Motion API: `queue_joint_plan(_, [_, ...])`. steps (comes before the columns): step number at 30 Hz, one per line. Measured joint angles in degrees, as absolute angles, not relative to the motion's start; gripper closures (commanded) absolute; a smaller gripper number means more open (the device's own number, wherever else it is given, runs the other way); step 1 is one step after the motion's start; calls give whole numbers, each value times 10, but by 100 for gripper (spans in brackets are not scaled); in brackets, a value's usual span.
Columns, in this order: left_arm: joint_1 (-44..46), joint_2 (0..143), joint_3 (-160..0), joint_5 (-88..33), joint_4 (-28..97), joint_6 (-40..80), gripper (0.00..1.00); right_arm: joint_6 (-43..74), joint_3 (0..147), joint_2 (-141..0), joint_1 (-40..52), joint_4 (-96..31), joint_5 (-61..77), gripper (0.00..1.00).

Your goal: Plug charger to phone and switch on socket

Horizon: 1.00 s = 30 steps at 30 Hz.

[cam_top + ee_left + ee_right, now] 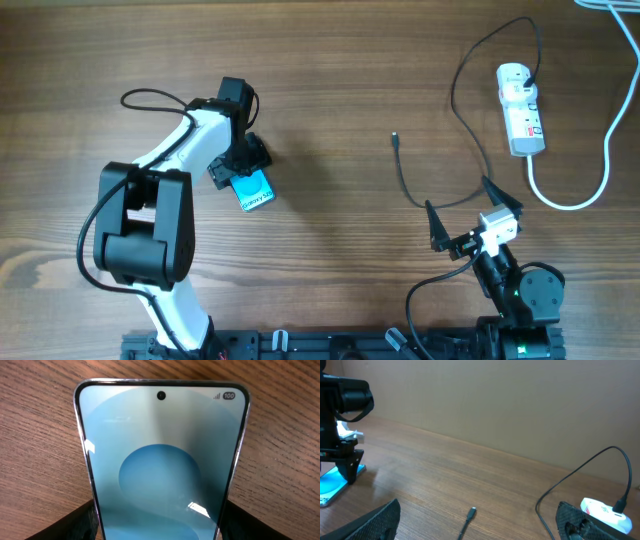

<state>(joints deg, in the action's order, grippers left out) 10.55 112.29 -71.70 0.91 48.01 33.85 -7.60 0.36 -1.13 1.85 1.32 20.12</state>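
Note:
The phone (253,190) lies flat left of centre, turquoise screen up; it fills the left wrist view (160,450) and shows at the edge of the right wrist view (329,489). My left gripper (241,172) (160,530) straddles its middle, open, with the black fingers (65,525) close beside both edges and a sliver of wood showing on the left. The charger's connector tip (396,138) (471,512) rests loose on the wood. Its black cable (462,75) runs to the white socket (520,108) (605,512) at far right. My right gripper (468,212) (480,527) hangs wide open, empty, near the tip.
A thick white cord (590,190) loops from the socket toward the table's right edge. The black cable curves between the right gripper and the socket. The left arm (340,410) stands over the phone. A plain wall backs the table's far side.

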Motion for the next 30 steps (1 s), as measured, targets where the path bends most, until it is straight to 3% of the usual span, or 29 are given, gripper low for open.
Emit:
queue_joint_plan(6, [105, 1125, -726, 5, 491, 340, 25, -76, 4, -11, 18, 13, 201, 0])
queue_joint_plan(11, [105, 1125, -729, -4, 501, 340, 18, -76, 4, -11, 18, 13, 201, 0])
queue_joint_plan(13, [105, 1125, -730, -6, 516, 341, 24, -76, 4, -11, 18, 13, 201, 0])
queue_joint_plan(24, [105, 1125, -717, -7, 480, 348, 18, -49, 3, -12, 18, 70, 241, 0])
queue_joint_plan(27, [105, 1122, -711, -3, 470, 350, 31, 44, 9, -15, 18, 93, 253, 0])
queue_joint_plan(30, [105, 1120, -708, 2, 460, 352, 34, 85, 40, -46, 18, 89, 258, 0])
